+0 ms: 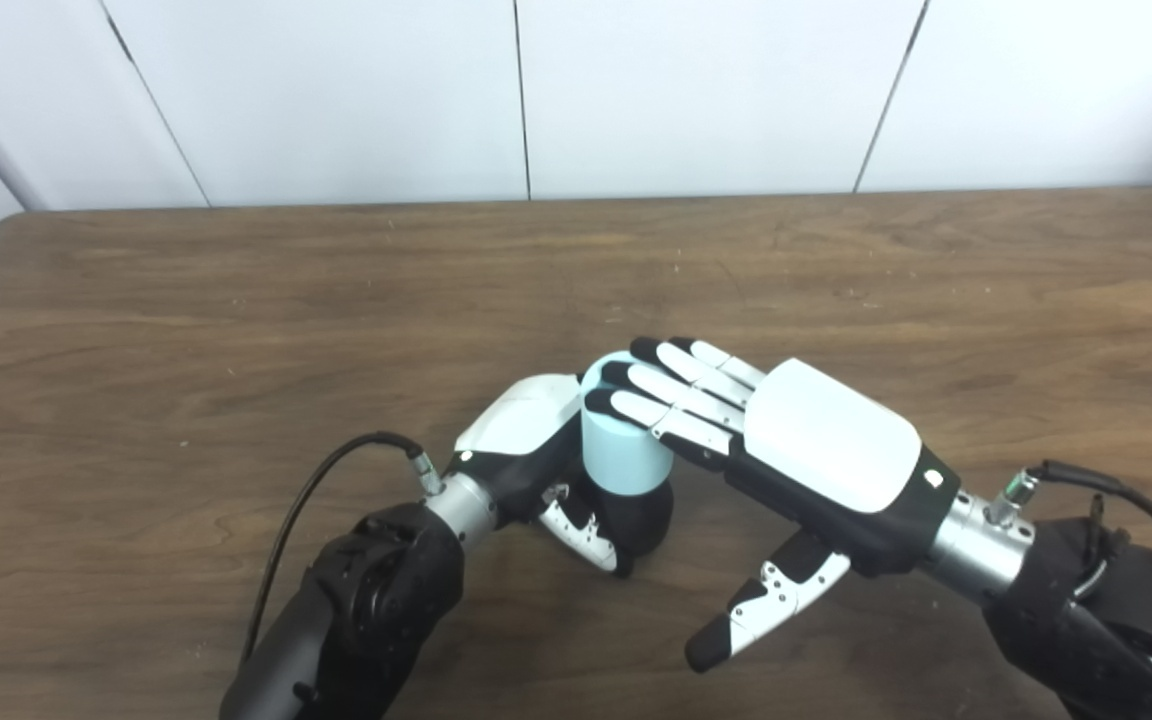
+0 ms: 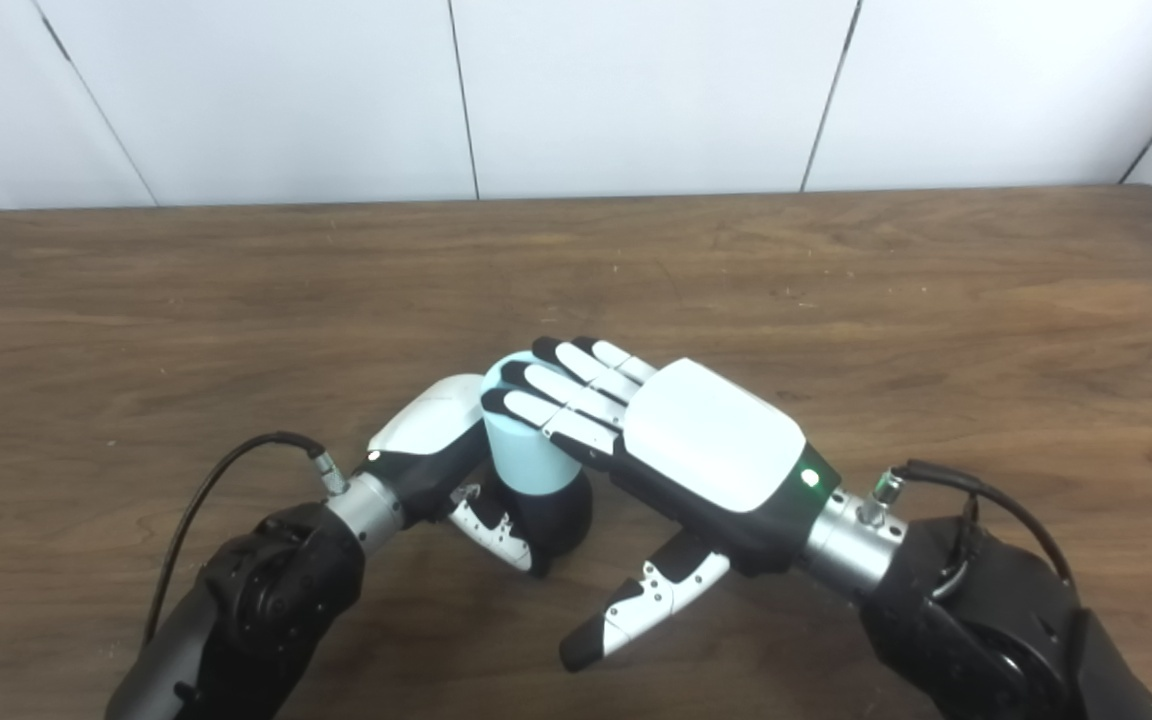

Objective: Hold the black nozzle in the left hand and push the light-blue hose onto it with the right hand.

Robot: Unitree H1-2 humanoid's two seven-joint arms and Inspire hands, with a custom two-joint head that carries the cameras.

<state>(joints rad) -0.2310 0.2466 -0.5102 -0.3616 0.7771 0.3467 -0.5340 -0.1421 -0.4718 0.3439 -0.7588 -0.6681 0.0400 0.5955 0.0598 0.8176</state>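
Right hand [image 1: 816, 450]: glossy white shell, fingers straight, laid flat over the hose top, thumb splayed near, gripping nothing. Left hand [image 1: 536, 440] wrapped round black nozzle [image 1: 641, 515], table centre. Light-blue hose [image 1: 621, 450]: smooth matte cylinder, upright on nozzle. Green wrist light shows in right eye view only. Wood-grain table [image 2: 236, 290].

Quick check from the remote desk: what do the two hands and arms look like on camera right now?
Both match: the left hand and right hand have glossy white back shells on black frames, white fingers with black tips, silver wrist collars and black forearms. A black cable plugs in at each wrist. A green light glows on the right hand.
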